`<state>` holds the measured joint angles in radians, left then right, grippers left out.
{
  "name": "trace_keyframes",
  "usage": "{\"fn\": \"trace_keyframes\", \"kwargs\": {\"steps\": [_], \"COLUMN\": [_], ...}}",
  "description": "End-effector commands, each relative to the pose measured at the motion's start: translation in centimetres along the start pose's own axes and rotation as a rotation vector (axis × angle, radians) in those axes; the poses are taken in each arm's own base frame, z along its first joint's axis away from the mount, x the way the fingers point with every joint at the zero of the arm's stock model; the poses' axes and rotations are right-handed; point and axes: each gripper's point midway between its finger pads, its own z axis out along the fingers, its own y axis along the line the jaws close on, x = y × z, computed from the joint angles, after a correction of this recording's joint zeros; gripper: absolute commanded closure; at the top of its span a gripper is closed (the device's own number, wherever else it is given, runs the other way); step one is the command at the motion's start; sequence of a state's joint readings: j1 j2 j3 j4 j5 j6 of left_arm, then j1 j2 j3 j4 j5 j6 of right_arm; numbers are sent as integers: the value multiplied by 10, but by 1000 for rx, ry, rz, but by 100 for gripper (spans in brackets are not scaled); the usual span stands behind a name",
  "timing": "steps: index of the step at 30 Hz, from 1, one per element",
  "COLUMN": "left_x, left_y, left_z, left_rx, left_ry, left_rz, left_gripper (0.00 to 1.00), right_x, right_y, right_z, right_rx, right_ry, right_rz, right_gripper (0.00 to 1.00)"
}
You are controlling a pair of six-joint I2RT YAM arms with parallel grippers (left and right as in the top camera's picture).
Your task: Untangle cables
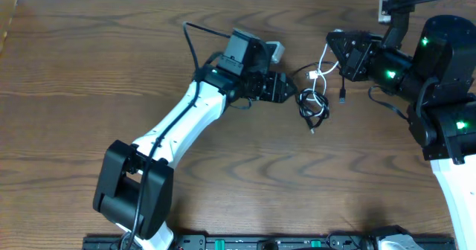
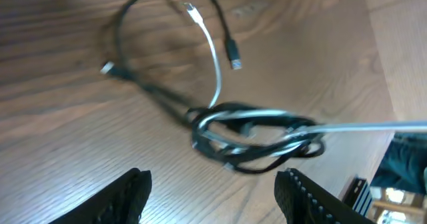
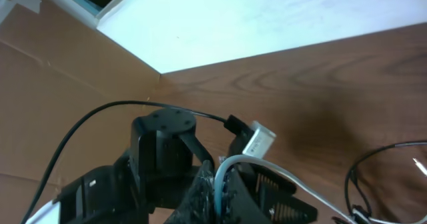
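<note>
Okay, left gripper (image 2: 212, 196) has its jaws apart with nothing between them, low in the left wrist view, just short of the bundle (image 2: 257, 139). Right gripper (image 3: 217, 184) is clamped on the white cable (image 3: 267, 165), which runs in a straight line from the bundle to the right edge of the left wrist view. Overhead, the bundle hangs in the air right of centre, just beside the left gripper's tips. The black cable (image 1: 318, 114) is coiled there, one end trailing out below it. White cable's loose plug lies upper middle in the left wrist view.
</note>
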<state>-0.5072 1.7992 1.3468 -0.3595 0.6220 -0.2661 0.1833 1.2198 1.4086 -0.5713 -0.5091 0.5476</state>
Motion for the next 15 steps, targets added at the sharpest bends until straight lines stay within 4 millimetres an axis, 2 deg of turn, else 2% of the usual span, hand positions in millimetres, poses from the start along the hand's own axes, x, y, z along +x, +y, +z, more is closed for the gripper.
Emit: {"fn": "trace_keyframes", "kwargs": {"steps": [1,6,12,15], "left_x": [11,10,15,19], "left_y": [-1,-5,-1,1], "left_z": [18,36,42,48], "left_rx": [3,24,20,20], "left_ry": [34,25,44,56], "left_rz": [89,154,172,172], "left_gripper": [34,34,47,48], "right_x": [-3,0,5,5], "right_y": [7,5,2,2], "right_z": [-6,-6,-6,-6], "right_rx": [-18,-9,4,3], "right_ry": [-2,11,30,28], "right_rz": [9,17,14,13], "right_gripper": [99,99,99,99]}}
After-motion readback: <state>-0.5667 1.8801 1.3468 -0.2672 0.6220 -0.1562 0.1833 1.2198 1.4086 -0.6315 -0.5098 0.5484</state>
